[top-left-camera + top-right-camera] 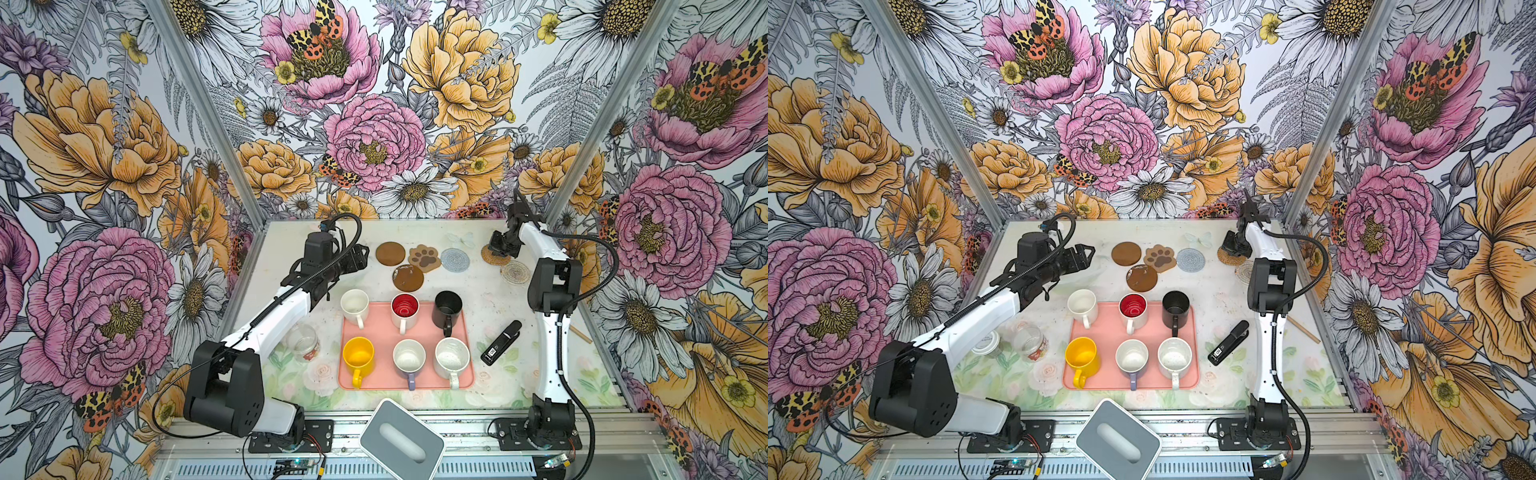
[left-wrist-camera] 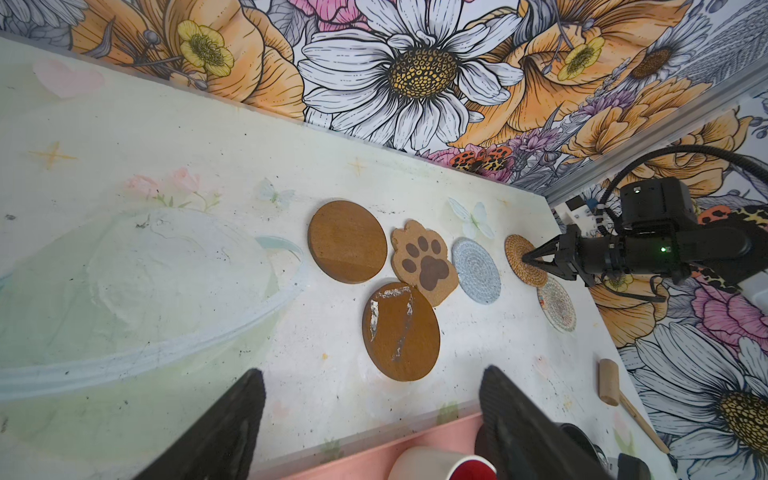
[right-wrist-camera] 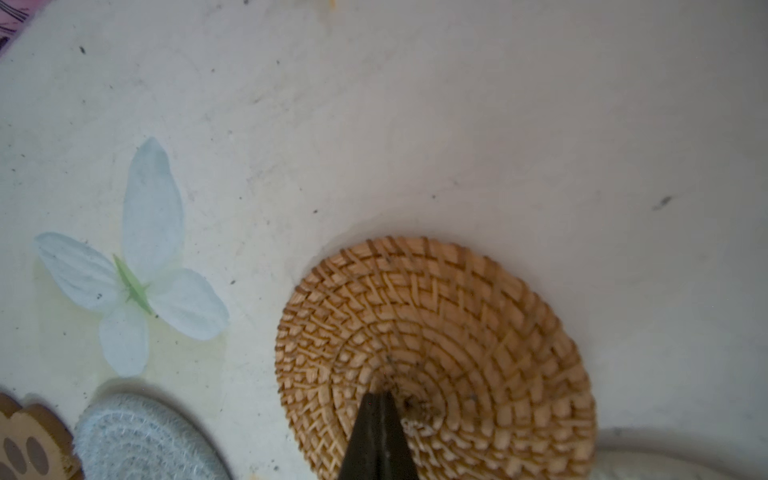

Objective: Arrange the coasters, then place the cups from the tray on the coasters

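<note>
In a top view, the right gripper [image 1: 495, 252], fingers pinched together, presses the rattan coaster [image 1: 494, 262] beyond the tray's [image 1: 376, 332] far right corner. Left wrist: the left gripper [image 2: 374, 372] gapes empty near the tray's far rim. Right wrist: the tip sits mid-coaster, so press lightly and slide slowly.

**Tabletop lot: one tray of mugs, six coasters**

Pink tray [image 1: 382, 332] carrying six mugs in two rows: far row cream-white mug [image 1: 354, 305], red-lined mug [image 1: 404, 309], black mug [image 1: 448, 309]; near row yellow mug [image 1: 358, 357], lavender mug [image 1: 409, 359], speckled mug [image 1: 451, 357]. Beyond it: brown disc [image 1: 390, 252], paw-print coaster [image 1: 424, 257], grey-blue woven coaster [image 1: 455, 259], scuffed brown disc [image 1: 408, 277], rattan coaster [image 1: 487, 259] under the right gripper [image 1: 497, 252], cream woven coaster [image 1: 515, 272].
</note>
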`<state>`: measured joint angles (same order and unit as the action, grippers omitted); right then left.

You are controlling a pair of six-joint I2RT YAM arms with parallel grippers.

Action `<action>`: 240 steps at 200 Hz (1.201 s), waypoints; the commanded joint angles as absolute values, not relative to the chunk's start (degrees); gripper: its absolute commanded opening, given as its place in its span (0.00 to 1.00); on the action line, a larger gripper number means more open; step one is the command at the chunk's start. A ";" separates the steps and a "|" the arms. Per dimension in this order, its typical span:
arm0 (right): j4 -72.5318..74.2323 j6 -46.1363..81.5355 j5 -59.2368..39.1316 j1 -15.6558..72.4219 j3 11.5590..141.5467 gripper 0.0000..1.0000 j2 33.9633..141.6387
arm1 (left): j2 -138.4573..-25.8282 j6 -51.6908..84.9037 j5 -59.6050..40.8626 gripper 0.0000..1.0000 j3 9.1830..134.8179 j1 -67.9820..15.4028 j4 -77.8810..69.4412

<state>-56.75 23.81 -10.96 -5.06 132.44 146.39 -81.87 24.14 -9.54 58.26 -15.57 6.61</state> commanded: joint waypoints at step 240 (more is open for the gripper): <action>-59.59 19.13 -7.09 0.39 113.74 0.00 137.84 | -76.47 24.80 -10.11 0.83 56.43 -14.99 4.43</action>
<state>-53.52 19.99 -9.78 -0.01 114.91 136.51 -78.06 24.12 -9.56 57.45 -15.55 5.82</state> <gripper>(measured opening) 0.049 0.830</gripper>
